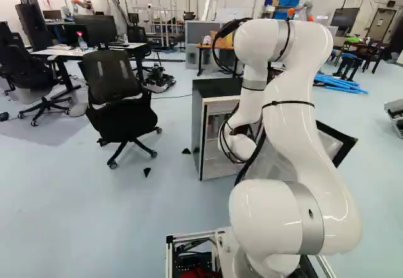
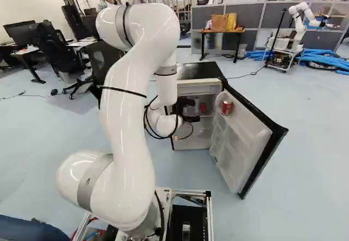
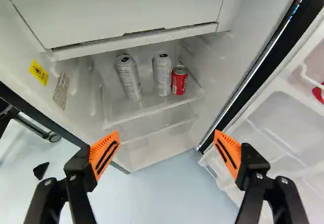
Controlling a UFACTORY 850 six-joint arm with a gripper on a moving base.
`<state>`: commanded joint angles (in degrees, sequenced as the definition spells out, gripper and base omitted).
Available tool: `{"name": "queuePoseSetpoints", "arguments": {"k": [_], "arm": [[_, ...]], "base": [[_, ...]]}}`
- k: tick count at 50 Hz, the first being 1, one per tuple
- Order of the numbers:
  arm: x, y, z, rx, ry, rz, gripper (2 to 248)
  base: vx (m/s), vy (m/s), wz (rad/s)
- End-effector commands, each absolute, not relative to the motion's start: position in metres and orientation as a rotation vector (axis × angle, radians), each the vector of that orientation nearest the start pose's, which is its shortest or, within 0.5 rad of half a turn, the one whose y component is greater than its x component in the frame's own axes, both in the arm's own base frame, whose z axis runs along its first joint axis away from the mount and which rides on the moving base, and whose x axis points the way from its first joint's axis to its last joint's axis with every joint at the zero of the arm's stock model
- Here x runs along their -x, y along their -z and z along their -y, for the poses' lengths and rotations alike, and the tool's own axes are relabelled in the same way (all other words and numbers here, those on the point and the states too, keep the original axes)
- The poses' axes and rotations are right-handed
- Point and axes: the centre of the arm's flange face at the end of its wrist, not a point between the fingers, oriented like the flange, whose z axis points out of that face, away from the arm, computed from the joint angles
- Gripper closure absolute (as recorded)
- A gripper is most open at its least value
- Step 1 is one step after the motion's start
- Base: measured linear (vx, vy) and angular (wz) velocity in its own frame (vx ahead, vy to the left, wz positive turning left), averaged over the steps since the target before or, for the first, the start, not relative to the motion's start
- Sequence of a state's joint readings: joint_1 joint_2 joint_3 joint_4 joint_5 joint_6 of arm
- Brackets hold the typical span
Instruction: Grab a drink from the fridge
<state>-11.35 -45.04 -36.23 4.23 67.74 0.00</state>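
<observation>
The arm [image 1: 302, 121] is glossy white, made of thick, rounded sections with grey bands [image 1: 310, 227] at some of its joints. Thin black straps [image 2: 124, 91] cinch it, and black cables [image 1: 250, 160] loop outside the shell. Its gripper [image 2: 191, 113] is black, with linked fingers, silvery screw heads [image 3: 284, 180] and bright orange pads [image 3: 104, 155], wedge-shaped, ribbed along one edge and marked with dark slots. Below, the base has a pale metal frame [image 2: 209, 214] around black parts, with something red, perhaps wiring, partly hidden inside.
</observation>
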Motion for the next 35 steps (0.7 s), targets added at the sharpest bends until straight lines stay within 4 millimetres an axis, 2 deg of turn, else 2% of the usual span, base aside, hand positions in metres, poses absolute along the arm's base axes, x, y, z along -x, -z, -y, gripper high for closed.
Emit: {"name": "queuePoseSetpoints", "arguments": {"k": [35], "arm": [[-0.466,-0.102,0.111,2.806,1.697,-0.405,3]], "base": [[0.000,0.000,0.000]]}}
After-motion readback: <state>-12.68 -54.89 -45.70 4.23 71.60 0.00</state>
